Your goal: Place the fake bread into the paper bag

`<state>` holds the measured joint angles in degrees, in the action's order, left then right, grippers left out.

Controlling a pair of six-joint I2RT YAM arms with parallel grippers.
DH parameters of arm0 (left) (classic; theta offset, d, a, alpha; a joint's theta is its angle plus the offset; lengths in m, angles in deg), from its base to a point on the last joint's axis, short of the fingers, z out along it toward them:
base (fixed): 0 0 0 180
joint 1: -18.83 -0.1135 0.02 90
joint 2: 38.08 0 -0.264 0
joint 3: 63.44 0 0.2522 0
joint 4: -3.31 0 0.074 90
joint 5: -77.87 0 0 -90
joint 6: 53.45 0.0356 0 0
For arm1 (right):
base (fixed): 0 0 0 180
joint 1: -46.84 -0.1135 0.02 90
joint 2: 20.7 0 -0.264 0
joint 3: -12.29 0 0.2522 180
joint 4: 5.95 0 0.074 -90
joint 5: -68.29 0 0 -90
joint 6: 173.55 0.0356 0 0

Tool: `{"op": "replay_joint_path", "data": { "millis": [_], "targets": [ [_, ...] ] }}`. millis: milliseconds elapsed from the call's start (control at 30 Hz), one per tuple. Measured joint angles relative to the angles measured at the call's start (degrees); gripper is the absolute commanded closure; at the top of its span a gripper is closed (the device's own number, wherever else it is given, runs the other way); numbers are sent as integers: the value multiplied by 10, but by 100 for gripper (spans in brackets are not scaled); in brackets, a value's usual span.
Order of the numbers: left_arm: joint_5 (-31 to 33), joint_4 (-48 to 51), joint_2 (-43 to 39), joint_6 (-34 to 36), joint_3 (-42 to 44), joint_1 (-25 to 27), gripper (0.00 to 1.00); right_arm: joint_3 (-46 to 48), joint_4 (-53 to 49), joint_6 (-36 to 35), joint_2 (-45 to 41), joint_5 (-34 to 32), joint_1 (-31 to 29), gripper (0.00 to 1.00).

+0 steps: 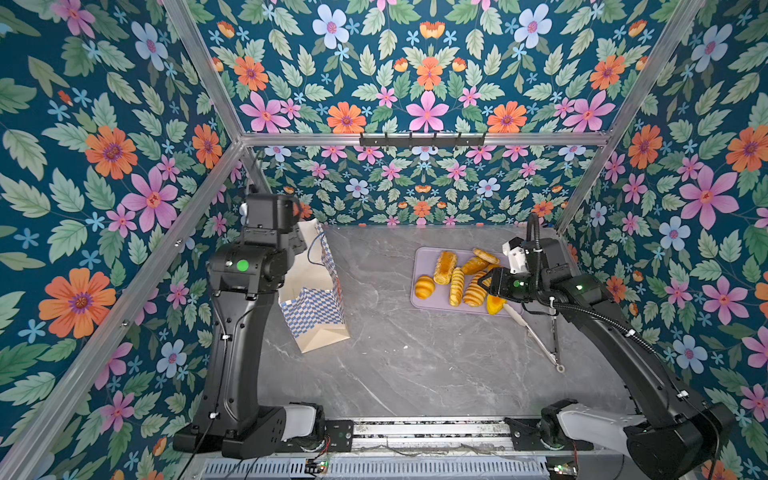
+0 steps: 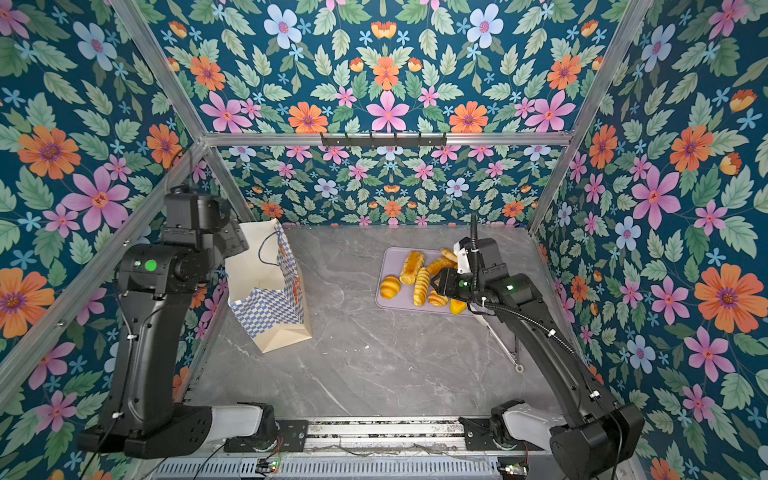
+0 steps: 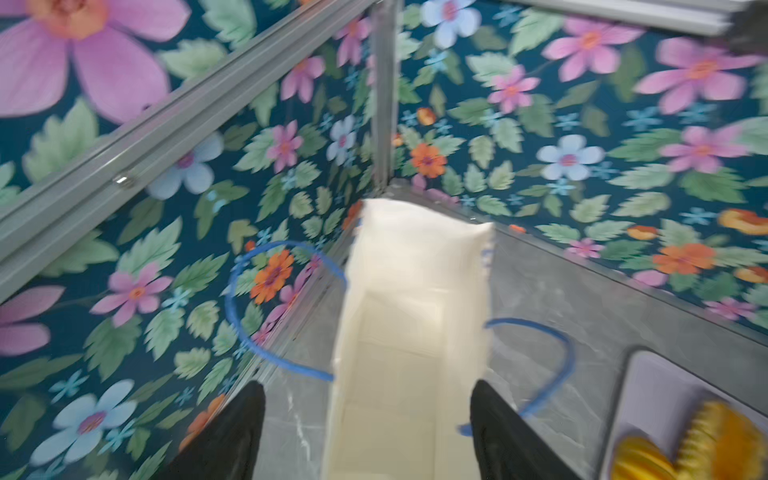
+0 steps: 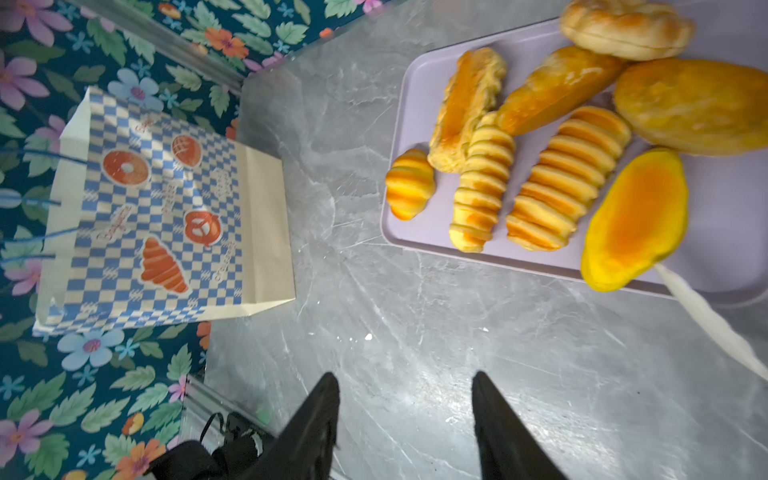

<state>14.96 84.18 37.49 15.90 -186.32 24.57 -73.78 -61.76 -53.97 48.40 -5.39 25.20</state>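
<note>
The paper bag [image 1: 316, 299] [image 2: 270, 299] stands at the left, cream with a blue-and-white checked band and blue cord handles. Its mouth [image 3: 415, 311] is open and shows only cream paper inside. My left gripper [image 3: 370, 415] is open above that mouth with a finger on either side; in both top views my arm hides it. The fake bread [image 1: 456, 286] [image 2: 420, 286] [image 4: 565, 178], several glossy golden pieces, lies on the lilac tray [image 1: 436, 305] [image 4: 415, 83]. My right gripper [image 4: 405, 395] [image 1: 482, 283] is open and empty, raised near the tray's near side.
Tongs [image 1: 536, 336] [image 2: 503, 345] lie on the grey marble table to the right of the tray, one white tip [image 4: 706, 316] reaching its edge. The bag stands close to the left floral wall and its metal frame. A bare tabletop strip [image 1: 382, 291] separates bag and tray.
</note>
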Motion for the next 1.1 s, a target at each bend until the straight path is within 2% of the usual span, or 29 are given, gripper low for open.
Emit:
{"op": "replay_joint_path", "data": {
  "millis": [67, 233, 367, 467, 533, 567, 633, 700, 833, 967, 1100],
  "targets": [
    [-16, 1, -6, 4, 34, -51, 21, 0, 0, 0, 4, 0, -13, 45],
    [-116, -24, -18, 17, 152, -156, 24, 16, 12, -1, 2, 9, -30, 44],
    [-181, -57, -10, 28, 223, -176, 27, 35, 21, 0, -7, 15, -30, 43],
    [-205, -85, 5, 27, 251, -184, 29, 46, 26, 0, -16, 16, -31, 43],
    [-217, -103, 17, 27, 261, -184, 36, 54, 28, 0, -22, 16, -30, 43],
    [-227, -110, 22, 27, 263, -184, 43, 57, 29, 0, -25, 16, -30, 43],
    [-237, -122, 34, 28, 265, -182, 65, 64, 29, 0, -30, 16, -31, 43],
    [-244, -130, 40, 28, 266, -183, 80, 70, 30, -1, -33, 16, -30, 46],
    [-256, -131, 29, 29, 266, -172, 100, 77, 31, -2, -38, 10, -30, 50],
    [-275, -130, 17, 26, 261, -132, 100, 75, 29, -5, -39, -3, -28, 51],
    [-292, -127, 6, 8, 258, -60, 100, 73, 28, -12, -39, -16, -14, 51]
  ]
}}
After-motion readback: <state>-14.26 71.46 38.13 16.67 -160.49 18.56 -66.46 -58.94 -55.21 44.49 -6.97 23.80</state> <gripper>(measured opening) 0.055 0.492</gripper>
